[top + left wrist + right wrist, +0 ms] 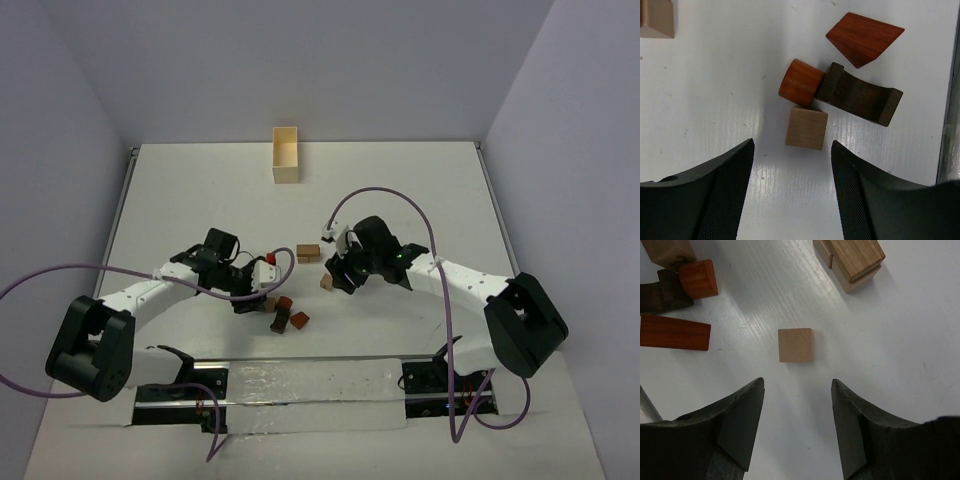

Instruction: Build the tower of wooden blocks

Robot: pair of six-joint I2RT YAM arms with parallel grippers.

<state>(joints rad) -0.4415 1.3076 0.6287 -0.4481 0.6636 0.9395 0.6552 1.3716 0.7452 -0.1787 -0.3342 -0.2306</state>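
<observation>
The tower's pieces lie loose on the white table. In the left wrist view a tan cube (807,129) touches a red-orange cylinder (801,82), with a dark arch block (860,95) and a reddish wedge (865,37) beside them. My left gripper (792,144) is open and empty, its tips just short of that cube. My right gripper (797,382) is also open and empty, and another tan cube (796,345) lies alone just ahead of its tips. From above, the left gripper (252,300) and right gripper (340,278) flank the block cluster (285,312).
A small stack of tan and brown blocks (852,260) lies beyond the right gripper, and shows in the top view as the stack (308,254). A pale wooden box (286,155) stands at the far edge of the table. Purple cables loop off both arms.
</observation>
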